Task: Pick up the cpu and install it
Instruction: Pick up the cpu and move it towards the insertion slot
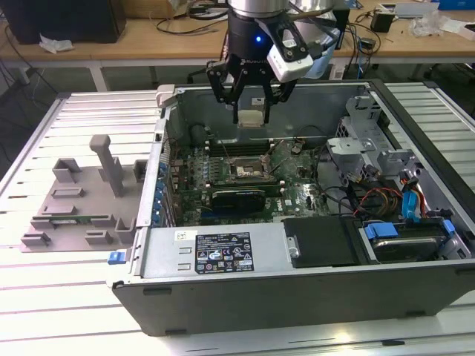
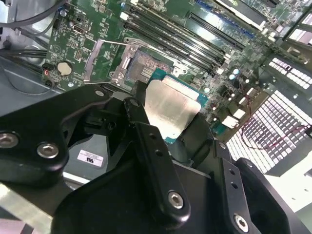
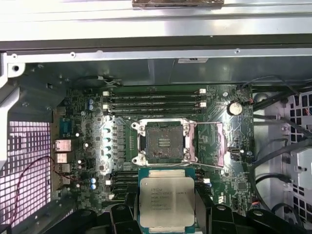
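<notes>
On the bench, the open computer case lies on its side with the motherboard facing up. Your claw is closed on the cpu, holding it lid up in the air above the socket (whose retention frame is swung open beside it). In my judgement, you should square the chip to the socket, lower it flat and let it drop in without pressing. There is print on the cpu lid and on a white sticker on the case; I leave both unread.
</notes>
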Action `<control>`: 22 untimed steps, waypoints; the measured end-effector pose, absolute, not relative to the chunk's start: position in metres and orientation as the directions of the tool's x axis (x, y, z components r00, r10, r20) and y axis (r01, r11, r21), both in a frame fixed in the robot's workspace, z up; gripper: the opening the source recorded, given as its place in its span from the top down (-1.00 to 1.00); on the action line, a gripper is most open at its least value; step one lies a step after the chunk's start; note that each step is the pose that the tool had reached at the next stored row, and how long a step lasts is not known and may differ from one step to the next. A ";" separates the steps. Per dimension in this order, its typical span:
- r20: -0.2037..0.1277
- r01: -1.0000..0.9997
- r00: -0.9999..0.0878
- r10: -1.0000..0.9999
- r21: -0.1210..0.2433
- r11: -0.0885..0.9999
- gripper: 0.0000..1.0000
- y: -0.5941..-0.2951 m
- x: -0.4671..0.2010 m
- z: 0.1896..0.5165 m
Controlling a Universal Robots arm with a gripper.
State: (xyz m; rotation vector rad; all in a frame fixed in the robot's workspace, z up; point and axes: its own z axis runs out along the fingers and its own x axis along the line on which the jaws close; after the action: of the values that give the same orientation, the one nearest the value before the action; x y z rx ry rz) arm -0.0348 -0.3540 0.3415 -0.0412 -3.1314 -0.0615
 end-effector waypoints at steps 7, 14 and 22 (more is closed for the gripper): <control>0.009 -0.035 -0.999 -0.035 0.039 0.999 -0.09 -0.354 -0.035 0.325; 0.003 -0.079 -0.997 -0.080 0.039 0.996 -0.09 -0.354 -0.035 0.314; 0.003 -0.076 -0.997 -0.076 0.039 0.996 -0.09 -0.345 -0.035 0.297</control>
State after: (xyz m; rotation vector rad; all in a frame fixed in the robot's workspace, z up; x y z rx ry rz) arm -0.0352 -0.3445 0.2965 0.1192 -3.1346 -0.0605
